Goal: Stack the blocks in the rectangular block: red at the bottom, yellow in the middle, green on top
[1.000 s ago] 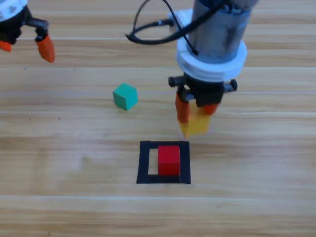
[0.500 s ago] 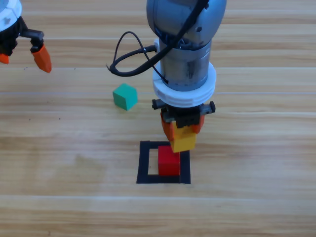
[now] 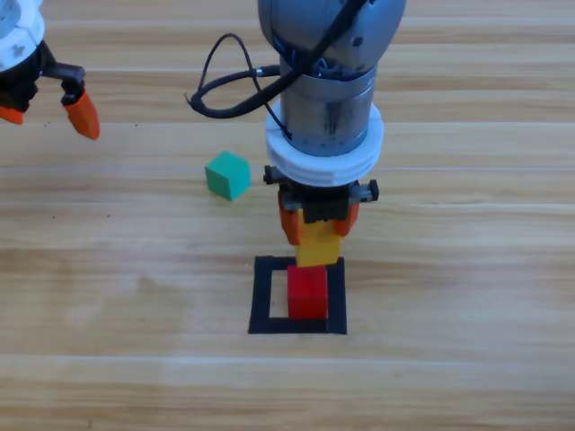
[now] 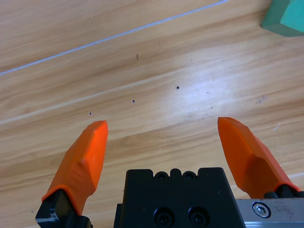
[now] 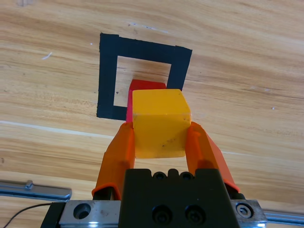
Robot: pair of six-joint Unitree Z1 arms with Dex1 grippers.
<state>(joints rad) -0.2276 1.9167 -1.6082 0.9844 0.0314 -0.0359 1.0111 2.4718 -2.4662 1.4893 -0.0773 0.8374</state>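
Observation:
My right gripper is shut on the yellow cube, which hangs right over the red cube. The red cube sits inside the black tape frame, toward its right side. In the right wrist view the yellow cube is clamped between both orange jaws, and it hides most of the red cube and part of the frame. The green cube rests on the wood, up and left of the frame. My left gripper waits open at the top left, and a corner of the green cube shows in its view.
A black cable loops out to the left of the right arm, above the green cube. Bare wood lies under the left gripper and around the frame.
My right gripper has carried the yellow cube left and toward the frame, from beside its upper right to right over the red cube. The left gripper barely shifted.

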